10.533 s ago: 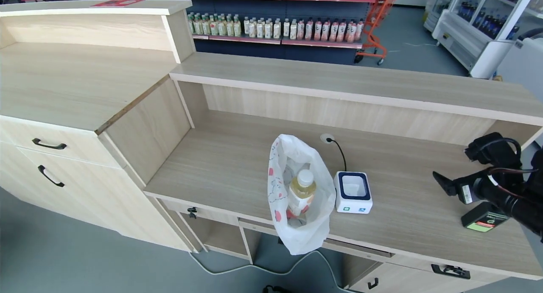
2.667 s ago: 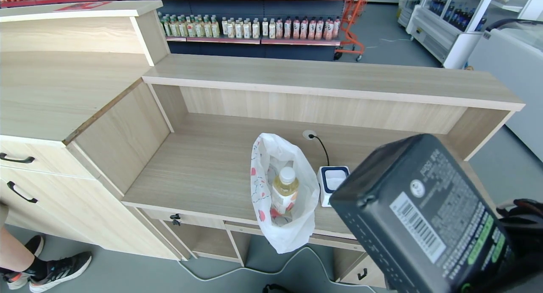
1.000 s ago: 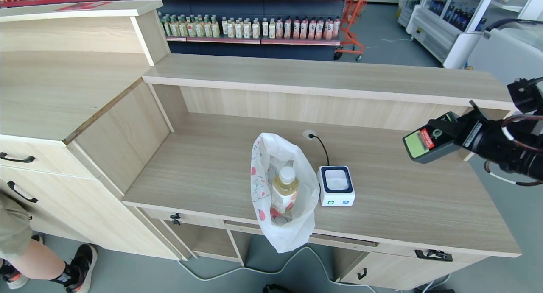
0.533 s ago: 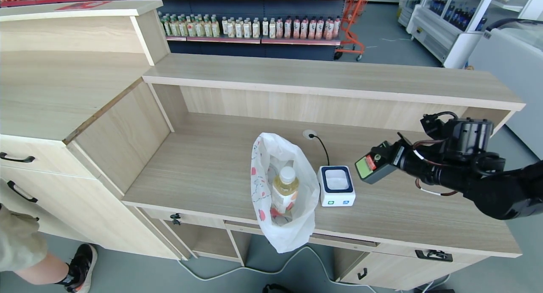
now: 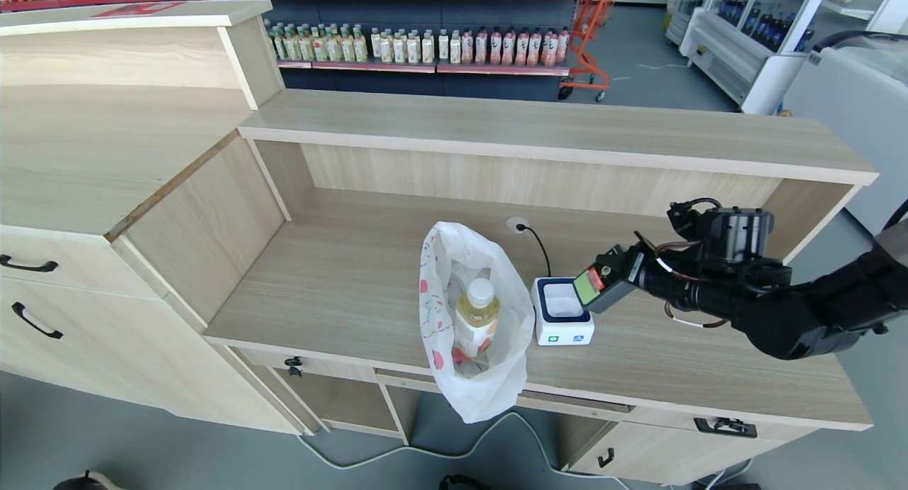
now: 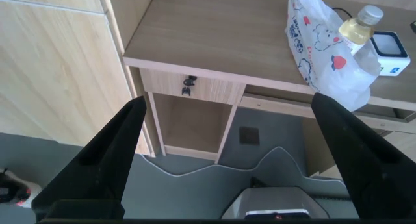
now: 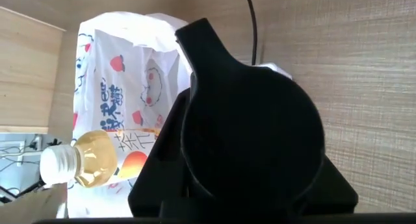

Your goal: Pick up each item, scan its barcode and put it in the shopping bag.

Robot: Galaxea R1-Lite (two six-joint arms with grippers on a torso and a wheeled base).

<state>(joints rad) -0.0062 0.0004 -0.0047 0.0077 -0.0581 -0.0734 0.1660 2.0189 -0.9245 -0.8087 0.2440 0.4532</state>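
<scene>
My right gripper (image 5: 623, 272) is shut on a black box (image 5: 599, 290) with a green and red end face. The box hangs tilted just above the right edge of the white barcode scanner (image 5: 562, 311), its green end turned toward the bag. In the right wrist view the black box (image 7: 253, 133) hides most of the scanner. The white shopping bag (image 5: 461, 327) with red prints stands open left of the scanner, and a yellow drink bottle (image 5: 477, 318) stands upright inside it. My left gripper (image 6: 227, 159) is open and holds nothing, high in front of the counter, apart from the bag (image 6: 318, 49).
The scanner's black cable (image 5: 540, 247) runs back to a hole in the countertop. A raised wooden ledge (image 5: 553, 132) borders the back of the counter, with a side wall at the left. Bare countertop (image 5: 695, 355) lies under my right arm. Drawers sit below the front edge.
My right arm has carried the black box up and to the left, from the counter's right end to just over the scanner. A person at the lower left has mostly left the view.
</scene>
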